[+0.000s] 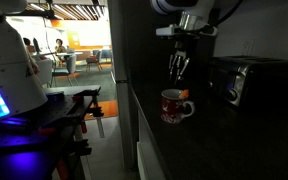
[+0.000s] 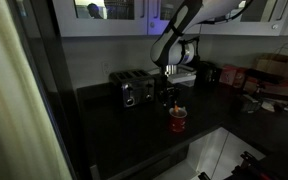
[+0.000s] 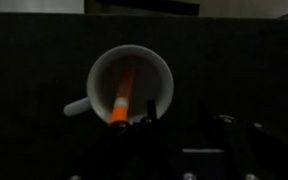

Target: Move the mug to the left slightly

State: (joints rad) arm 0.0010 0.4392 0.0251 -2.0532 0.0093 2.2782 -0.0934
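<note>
Black fingers of the Robotiq gripper (image 1: 178,74) hang straight down, above the small red ceramic mug (image 1: 174,106) with pale speckles, and do not touch it. The fingers are apart. In the wrist view the mug is seen from above, with its white inside and white rim. A thin orange stick (image 3: 122,95) leans inside it and reaches the rim. The white loop handle (image 3: 76,107) points to the left side of that view, and dark parts of the gripper cover the lower part.

The mug stands upright on the dark smooth countertop (image 1: 214,140). In an exterior view it is near the front edge of the top (image 2: 177,121). A black boxy toaster-like appliance (image 1: 252,80) stands behind the mug, closer to the back edge, and there is bare counter between the two. A brown paper bag (image 2: 279,68) sits far away, near the back corner of the counter
</note>
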